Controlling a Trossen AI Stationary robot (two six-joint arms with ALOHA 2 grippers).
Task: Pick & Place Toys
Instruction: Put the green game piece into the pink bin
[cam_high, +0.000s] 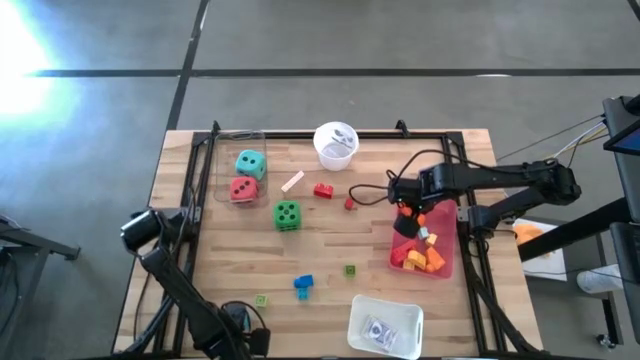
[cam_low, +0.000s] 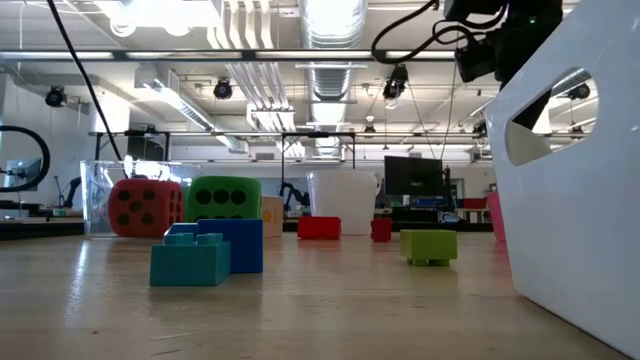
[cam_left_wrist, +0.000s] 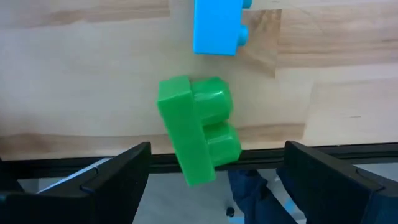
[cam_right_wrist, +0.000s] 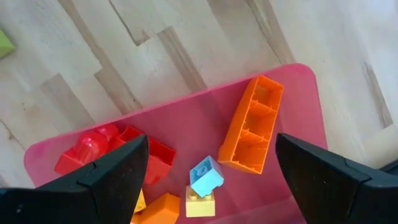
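Note:
A small green brick (cam_left_wrist: 199, 127) lies on the wood close to the table's near edge, left of centre (cam_high: 261, 299). My left gripper (cam_left_wrist: 217, 149) points down over it, open, one finger on each side and clear of it. A blue brick (cam_left_wrist: 217, 25) lies just beyond. At the right, my right gripper (cam_right_wrist: 206, 146) hangs open over the pink tray (cam_right_wrist: 186, 118), which holds an orange brick (cam_right_wrist: 252, 124), red bricks (cam_right_wrist: 118, 152) and a small blue brick on a yellow one (cam_right_wrist: 205, 180). Neither gripper holds anything.
A green die (cam_high: 287, 214) sits mid-table. Teal (cam_high: 250, 163) and red (cam_high: 243, 188) dice lie in a clear box at the far left. A red brick (cam_high: 323, 190), a white cup (cam_high: 335, 143), another green brick (cam_high: 350, 270) and a white tray (cam_high: 385, 325) stand around.

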